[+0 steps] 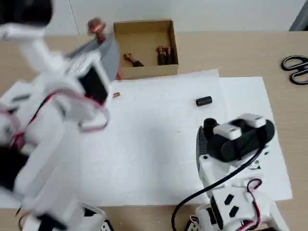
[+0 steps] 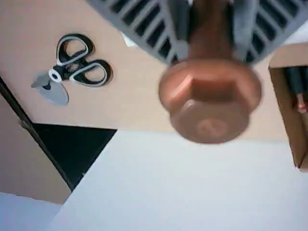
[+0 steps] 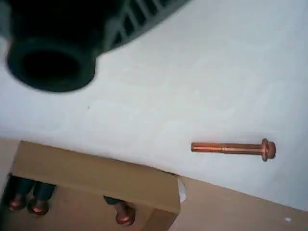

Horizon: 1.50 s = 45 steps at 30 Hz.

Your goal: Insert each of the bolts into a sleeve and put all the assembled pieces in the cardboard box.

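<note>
The left gripper (image 1: 100,41) hangs raised, clamped on a copper bolt (image 2: 209,98), just beside the left wall of the cardboard box (image 1: 144,71). Three assembled pieces (image 1: 163,55) lie inside the box. Below this gripper a loose bolt (image 1: 116,95) lies near the edge of the white sheet (image 1: 159,144). A broad stretch of sheet separates the two grippers. The right gripper (image 1: 208,132), low over the sheet, grips a black sleeve (image 3: 50,62). A loose sleeve (image 1: 203,101) lies just ahead of it. Scissors (image 1: 296,67) sit well off to its right on the wooden table (image 1: 231,53).
</note>
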Tool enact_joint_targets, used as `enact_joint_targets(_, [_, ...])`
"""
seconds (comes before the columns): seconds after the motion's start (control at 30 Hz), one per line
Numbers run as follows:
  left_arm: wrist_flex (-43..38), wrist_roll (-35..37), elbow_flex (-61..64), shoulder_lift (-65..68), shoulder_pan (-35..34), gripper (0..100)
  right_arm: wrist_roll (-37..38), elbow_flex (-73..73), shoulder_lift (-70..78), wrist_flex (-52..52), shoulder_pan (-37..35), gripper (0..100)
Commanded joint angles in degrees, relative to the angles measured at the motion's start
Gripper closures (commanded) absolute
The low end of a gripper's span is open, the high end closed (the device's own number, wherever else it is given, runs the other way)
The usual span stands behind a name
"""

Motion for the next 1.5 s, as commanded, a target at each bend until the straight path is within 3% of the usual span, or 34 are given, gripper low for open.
enact_joint_targets(0.0, [0.97,-0.44,14.99,-12.92,0.18,99,1.49,1.23,-3.21,1.54,-0.31,99.5])
enact_joint_targets(0.2, [0.53,-0.53,40.57,-30.15,0.18,99,1.14,5.1,-5.85,1.19,-0.31,99.5])
enact_joint_targets(0.33, [-4.31,-0.62,55.78,-39.65,0.18,99,-3.52,9.23,-8.13,-2.51,-0.31,99.5])
enact_joint_targets(0.43, [-12.31,-0.62,66.68,-46.24,0.18,99,-4.4,13.89,-9.8,-8.13,-2.15,99.5])
enact_joint_targets(0.73, [-40.35,-0.09,92.18,-58.73,0.35,99,-10.55,22.77,-12.79,-18.77,-16.92,99.5])
enact_joint_targets(1.03, [-48.44,-0.09,98.68,-63.47,1.32,99,-10.73,28.57,-13.23,-19.3,-21.67,99.5])
enact_joint_targets(1.3, [-48.44,5.98,98.95,-63.65,11.6,99,-10.46,30.68,-13.23,-19.21,-28.0,99.5])
enact_joint_targets(1.47, [-47.91,5.98,99.12,-63.47,12.66,99,-7.21,30.59,-13.23,-19.12,-28.26,99.5])
